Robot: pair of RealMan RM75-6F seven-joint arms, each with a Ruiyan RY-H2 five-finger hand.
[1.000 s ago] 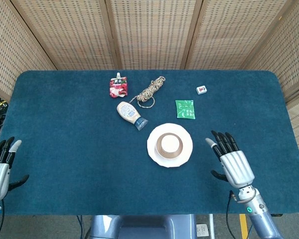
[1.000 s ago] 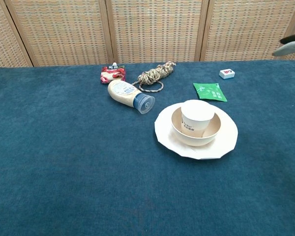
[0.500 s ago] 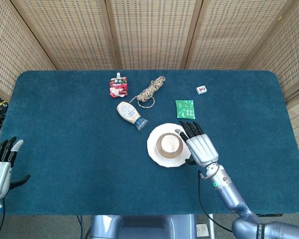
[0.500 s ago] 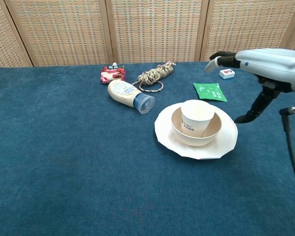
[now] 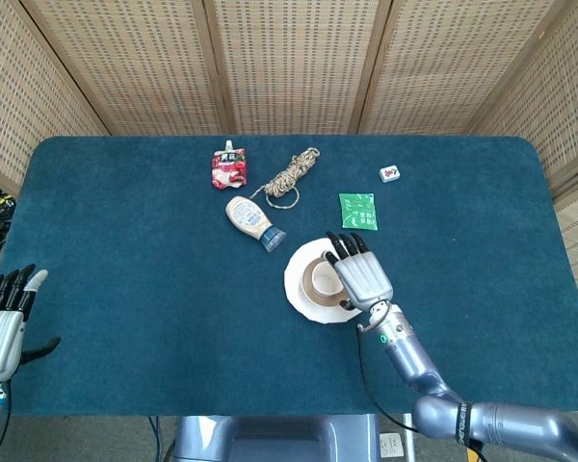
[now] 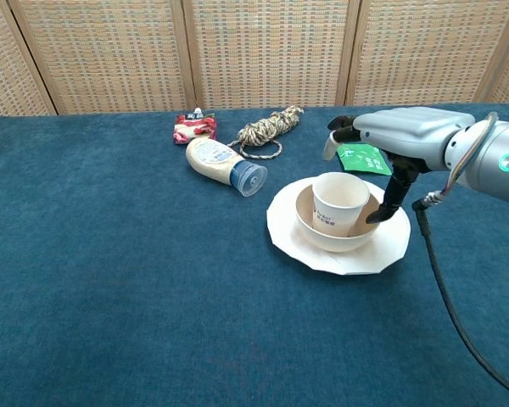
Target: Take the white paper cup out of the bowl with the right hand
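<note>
The cup (image 6: 339, 202) stands upright in the bowl (image 6: 313, 227), which sits on a white plate (image 6: 288, 242) near the middle of the blue table (image 6: 110, 280). Small dark print shows low on the cup's side, too small to read.

The right hand (image 6: 403, 134) hovers palm-down over the cup's right side, fingers (image 6: 343, 125) bent above the rim and the thumb (image 6: 392, 197) reaching down inside the bowl just beside the cup wall. It holds nothing; whether the thumb touches the cup cannot be told. In the head view the right hand (image 5: 359, 273) covers the right half of the bowl.

The left hand (image 5: 2, 325) hovers over the table's near left edge, fingers straight and apart, grasping nothing.

Behind the plate lie a squeeze bottle (image 6: 220, 164) on its side with a blue cap, a red pouch (image 6: 193, 127), a coil of rope (image 6: 269, 130), a green sachet (image 6: 365, 158) and a small white tile (image 5: 389, 174). Their labels carry printing, none legible.
</note>
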